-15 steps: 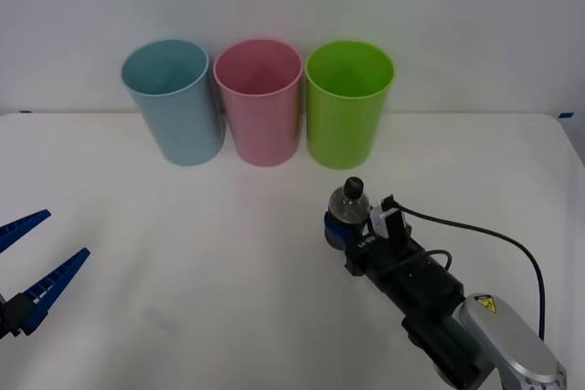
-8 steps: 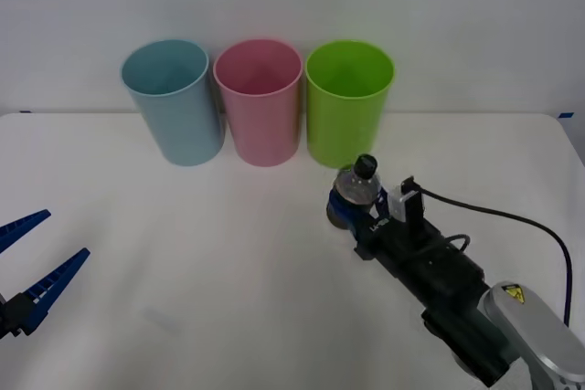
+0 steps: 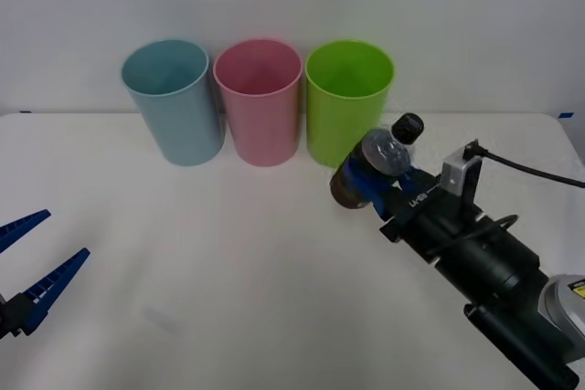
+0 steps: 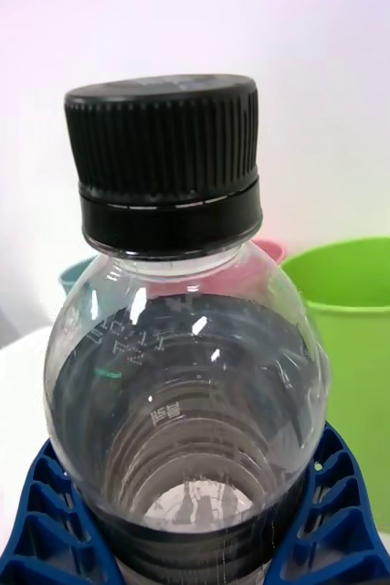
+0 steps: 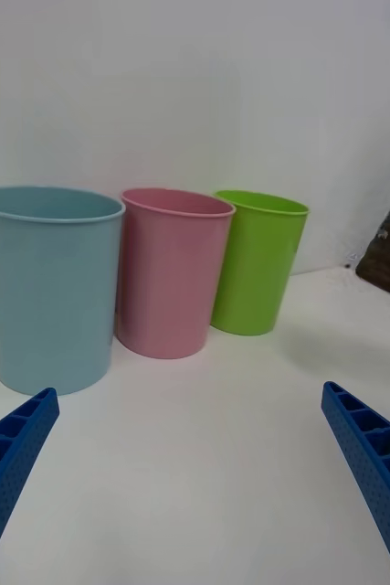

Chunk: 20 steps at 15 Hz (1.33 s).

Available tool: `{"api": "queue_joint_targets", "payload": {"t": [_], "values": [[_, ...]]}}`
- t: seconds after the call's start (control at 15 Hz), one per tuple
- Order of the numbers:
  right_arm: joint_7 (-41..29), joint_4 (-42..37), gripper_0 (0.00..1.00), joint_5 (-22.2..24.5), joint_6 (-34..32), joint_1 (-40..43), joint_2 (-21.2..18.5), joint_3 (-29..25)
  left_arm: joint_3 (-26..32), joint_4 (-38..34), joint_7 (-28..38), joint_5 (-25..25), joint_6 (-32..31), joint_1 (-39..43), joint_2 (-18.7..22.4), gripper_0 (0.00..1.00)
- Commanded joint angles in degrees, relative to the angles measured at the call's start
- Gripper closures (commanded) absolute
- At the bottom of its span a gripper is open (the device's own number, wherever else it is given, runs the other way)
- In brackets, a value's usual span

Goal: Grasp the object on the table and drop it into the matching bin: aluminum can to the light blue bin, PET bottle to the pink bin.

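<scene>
My right gripper (image 3: 370, 182) is shut on the PET bottle (image 3: 379, 163), a small clear bottle with a black cap and dark label band. It holds the bottle tilted above the white table (image 3: 228, 262), just in front of the lime green bin (image 3: 347, 102). In the right wrist view the bottle (image 4: 185, 366) sits between the blue fingers (image 4: 332, 521). The pink bin (image 3: 259, 100) stands left of the green one, and the light blue bin (image 3: 174, 100) left of that. My left gripper (image 3: 32, 267) hangs open at the table's left edge.
The three bins stand in a row at the back against a white wall; the left wrist view shows the pink bin (image 5: 169, 271) in the middle of it. A black cable (image 3: 539, 169) trails from the right wrist. Bare tabletop spreads in front of the bins.
My right gripper has lifted the bottle off the table and carried it up and back toward the bins, tilting it. The left arm has stayed still.
</scene>
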Motion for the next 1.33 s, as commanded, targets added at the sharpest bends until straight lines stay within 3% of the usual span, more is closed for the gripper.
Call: {"api": "queue_joint_targets", "payload": {"t": [0.07, 0.47, 0.8, 1.07, 1.33], "values": [[-5.8, -3.1, 1.0, 0.2, 0.0, 0.1, -1.5, -1.4, 0.0, 0.0, 0.0, 0.0, 0.0, 0.0, 0.0, 0.0], [-11.8, -3.8, 1.0, 0.2, 0.1, -5.7, -3.2, -2.0, 0.0, 0.0, 0.0, 0.0, 0.0, 0.0, 0.0, 0.0], [-13.3, 2.9, 1.0, 0.5, 0.2, -15.9, -2.3, 0.8, 0.0, 0.0, 0.0, 0.0, 0.0, 0.0, 0.0, 0.0], [-14.1, 11.2, 1.0, 3.0, 0.1, -24.8, 1.6, 2.8, 0.0, 0.0, 0.0, 0.0, 0.0, 0.0, 0.0, 0.0], [-14.9, 21.9, 1.0, 7.6, 0.1, -33.6, 8.3, 2.9, 0.0, 0.0, 0.0, 0.0, 0.0, 0.0, 0.0, 0.0]]}}
